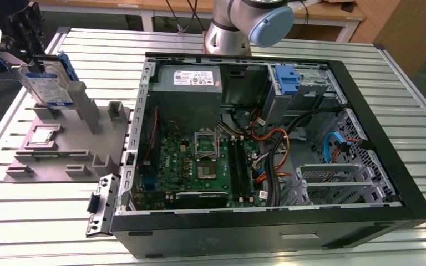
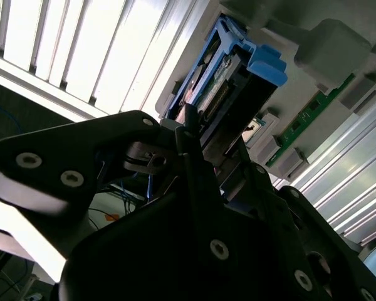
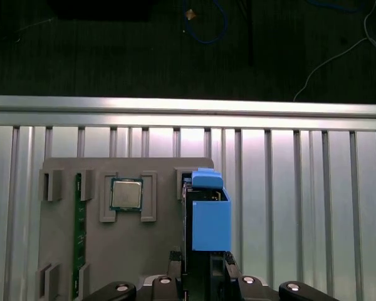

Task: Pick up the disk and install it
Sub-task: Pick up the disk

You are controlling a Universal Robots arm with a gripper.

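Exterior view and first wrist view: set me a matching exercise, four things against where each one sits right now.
Things
1. disk
2. power supply box
3. blue bracket
4. processor chip

Places
A. lying flat in a pocket of the grey fixture
B. in the drive cage of the computer case
C. standing on edge in the grey fixture
D. inside the computer case, nearest the arm's base

Pairs: 1-C, 2-D, 3-B, 4-A

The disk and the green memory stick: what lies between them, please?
A processor chip sits between the memory stick and the disk, in the first wrist view.
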